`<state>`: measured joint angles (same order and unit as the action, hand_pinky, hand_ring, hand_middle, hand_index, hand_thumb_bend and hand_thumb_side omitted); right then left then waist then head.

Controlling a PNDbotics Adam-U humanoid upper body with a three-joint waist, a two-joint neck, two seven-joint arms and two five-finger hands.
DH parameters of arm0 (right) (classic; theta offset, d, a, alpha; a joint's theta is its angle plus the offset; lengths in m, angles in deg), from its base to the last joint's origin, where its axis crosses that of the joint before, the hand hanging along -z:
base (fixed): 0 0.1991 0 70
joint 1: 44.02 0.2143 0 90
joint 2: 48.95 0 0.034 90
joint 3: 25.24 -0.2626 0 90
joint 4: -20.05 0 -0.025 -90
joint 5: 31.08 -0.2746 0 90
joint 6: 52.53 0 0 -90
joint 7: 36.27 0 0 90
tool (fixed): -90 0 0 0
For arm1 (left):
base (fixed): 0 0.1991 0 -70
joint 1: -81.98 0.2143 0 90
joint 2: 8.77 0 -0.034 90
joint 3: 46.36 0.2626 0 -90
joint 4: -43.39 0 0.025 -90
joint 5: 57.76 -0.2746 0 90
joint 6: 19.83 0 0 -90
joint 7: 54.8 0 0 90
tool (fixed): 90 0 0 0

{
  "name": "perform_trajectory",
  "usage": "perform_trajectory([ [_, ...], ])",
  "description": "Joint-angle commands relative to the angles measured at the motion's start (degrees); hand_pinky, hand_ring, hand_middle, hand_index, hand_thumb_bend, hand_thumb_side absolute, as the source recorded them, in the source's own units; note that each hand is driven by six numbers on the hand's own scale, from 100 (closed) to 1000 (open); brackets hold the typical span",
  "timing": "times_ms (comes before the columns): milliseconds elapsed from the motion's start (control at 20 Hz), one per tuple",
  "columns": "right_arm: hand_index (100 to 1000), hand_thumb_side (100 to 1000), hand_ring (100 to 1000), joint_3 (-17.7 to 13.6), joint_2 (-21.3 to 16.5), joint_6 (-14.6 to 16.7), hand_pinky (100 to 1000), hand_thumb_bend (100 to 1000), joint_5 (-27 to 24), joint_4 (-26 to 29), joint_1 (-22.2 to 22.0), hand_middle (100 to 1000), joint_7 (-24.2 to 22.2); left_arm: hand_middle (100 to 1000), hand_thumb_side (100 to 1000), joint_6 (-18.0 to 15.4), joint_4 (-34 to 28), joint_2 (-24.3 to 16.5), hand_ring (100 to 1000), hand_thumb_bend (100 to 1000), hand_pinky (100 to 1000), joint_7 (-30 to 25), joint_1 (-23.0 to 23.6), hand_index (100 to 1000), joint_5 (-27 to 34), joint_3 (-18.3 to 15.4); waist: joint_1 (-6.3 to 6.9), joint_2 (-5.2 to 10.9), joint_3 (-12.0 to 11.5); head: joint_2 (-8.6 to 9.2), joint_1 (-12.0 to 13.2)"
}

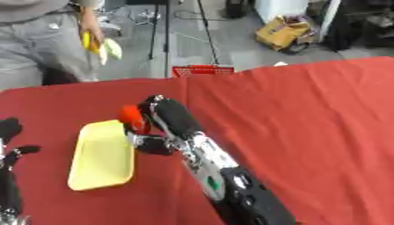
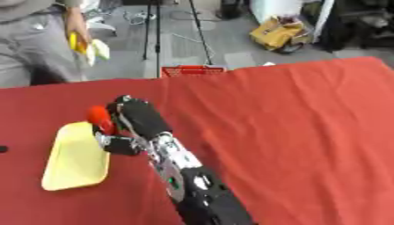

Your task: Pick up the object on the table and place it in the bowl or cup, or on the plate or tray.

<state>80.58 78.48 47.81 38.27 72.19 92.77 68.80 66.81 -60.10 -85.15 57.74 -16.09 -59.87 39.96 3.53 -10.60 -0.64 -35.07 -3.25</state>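
Note:
A small red-orange object (image 1: 130,116) sits in my right hand (image 1: 165,115), whose fingers curl round it. The hand hovers at the far right corner of a yellow rectangular tray (image 1: 100,158) that lies on the red tablecloth. My right arm reaches in from the lower middle, stretching up and left to the tray. At the left edge my left hand (image 1: 11,145) rests idle with its fingers pointing right and relaxed. How high the red object is above the tray I cannot tell.
The red tablecloth (image 1: 308,123) covers the whole table. Behind the far edge stands a person holding yellow things, and a red basket (image 1: 202,70) sits on the floor among stand legs.

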Motion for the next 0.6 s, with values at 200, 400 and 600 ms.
perform_trajectory([
  [200,517,433,373,-1.93,6.67,0.23,299,136,10.64,-4.68,-2.34,424,4.32,770,873,0.05,-0.72,-0.22,809,642,522,-0.08,-0.80,717,0.18,0.15,1.33,0.26,-0.68,1.31,-0.39],
  [400,543,443,401,-3.96,9.56,-2.05,340,140,16.77,-5.27,-4.94,451,6.46,769,873,0.13,-0.77,-0.16,809,643,524,0.11,-1.05,718,0.10,0.31,1.52,0.32,-1.09,1.88,-0.51],
  [600,558,463,422,-6.11,12.09,-5.47,369,139,22.63,-4.33,-6.32,467,8.17,767,873,0.21,-0.78,-0.19,808,643,523,0.04,-1.23,717,0.13,0.50,1.59,0.24,-1.83,2.48,-1.04],
])
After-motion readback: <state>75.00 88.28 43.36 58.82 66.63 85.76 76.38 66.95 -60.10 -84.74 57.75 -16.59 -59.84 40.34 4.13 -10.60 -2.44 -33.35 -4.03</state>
